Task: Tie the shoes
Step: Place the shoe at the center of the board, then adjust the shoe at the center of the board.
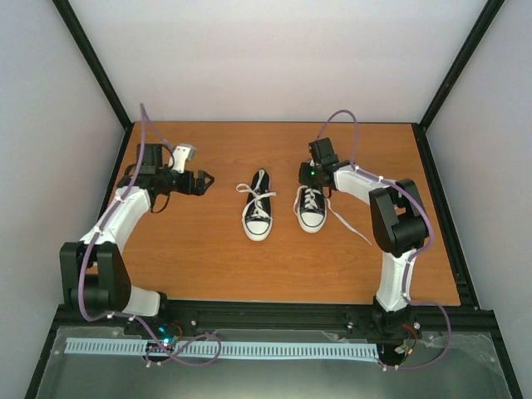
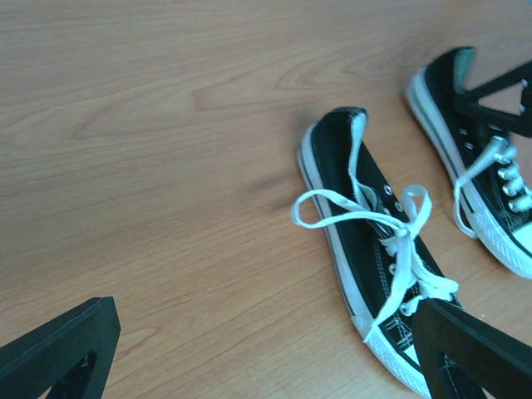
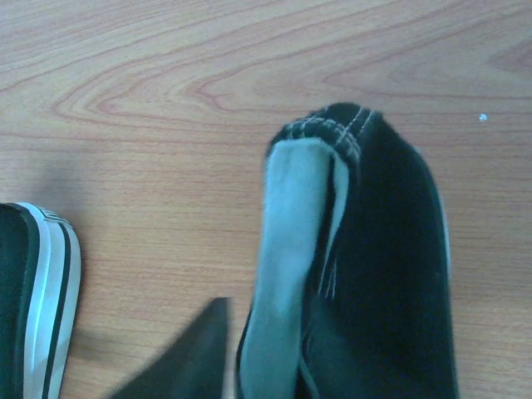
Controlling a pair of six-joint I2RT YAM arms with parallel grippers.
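Two black sneakers with white toe caps lie side by side mid-table, toes toward me. The left shoe shows in the left wrist view with a lace loop off a knot. The right shoe has a loose lace trailing right. My left gripper is wide open and empty, left of the left shoe, fingertips low in its view. My right gripper sits at the right shoe's heel. One finger presses outside the heel wall; the other is hidden in the dark interior.
The wooden table is framed by black rails and grey walls. The left shoe's white sole edge lies just left of my right gripper. My right gripper also shows at the top right of the left wrist view.
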